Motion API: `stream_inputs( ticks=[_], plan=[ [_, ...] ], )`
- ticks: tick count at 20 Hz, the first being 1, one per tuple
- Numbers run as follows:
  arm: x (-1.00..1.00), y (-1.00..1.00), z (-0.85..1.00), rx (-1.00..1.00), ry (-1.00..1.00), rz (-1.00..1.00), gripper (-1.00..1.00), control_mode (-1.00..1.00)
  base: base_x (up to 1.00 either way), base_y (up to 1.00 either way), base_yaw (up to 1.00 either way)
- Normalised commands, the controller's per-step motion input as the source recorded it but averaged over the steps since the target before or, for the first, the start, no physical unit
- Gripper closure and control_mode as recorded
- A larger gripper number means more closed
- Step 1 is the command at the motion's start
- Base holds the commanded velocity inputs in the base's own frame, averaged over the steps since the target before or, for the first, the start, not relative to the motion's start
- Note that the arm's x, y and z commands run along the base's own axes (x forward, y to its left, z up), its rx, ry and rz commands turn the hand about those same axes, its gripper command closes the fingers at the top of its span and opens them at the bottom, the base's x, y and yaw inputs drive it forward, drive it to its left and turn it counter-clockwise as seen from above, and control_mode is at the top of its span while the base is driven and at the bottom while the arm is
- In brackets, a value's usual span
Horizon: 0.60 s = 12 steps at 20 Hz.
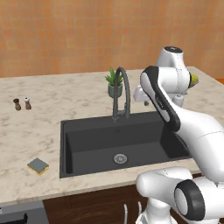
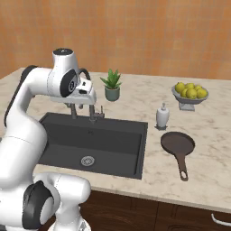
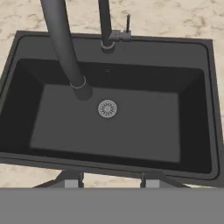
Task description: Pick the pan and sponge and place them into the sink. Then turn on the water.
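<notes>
Sponge (image 1: 38, 166) on counter (image 1: 26, 131) left of sink (image 1: 65, 144); pan (image 2: 177, 144) on counter right of it.

Potted plant (image 2: 111, 85) behind basin; lemon bowl (image 2: 189, 94), soap dispenser (image 2: 162, 116) right; probably shakers (image 1: 22, 103) left.

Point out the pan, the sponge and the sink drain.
pan (image 2: 177, 143), right base view, middle of its round dish
sponge (image 1: 38, 166), left base view, middle of its grey-blue top
sink drain (image 3: 107, 108), hand view, centre of the silver grate
</notes>
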Motion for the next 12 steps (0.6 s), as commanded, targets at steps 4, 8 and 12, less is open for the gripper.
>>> stream_inputs(
  ticks=[4,8,12],
  plan=[
    [-0.03,-0.38,-0.08,0.0,0.0,0.0,-1.0,-1.0,0.0,0.0,0.0],
    [-0.06,-0.97,-0.25,0.0,0.01,0.0,-1.0,-1.0,0.0,0.0,0.0],
    [-0.05,-0.97,-0.27,0.0,0.01,-0.01,-1.0,-1.0,0.0,0.0,0.0]
  ],
)
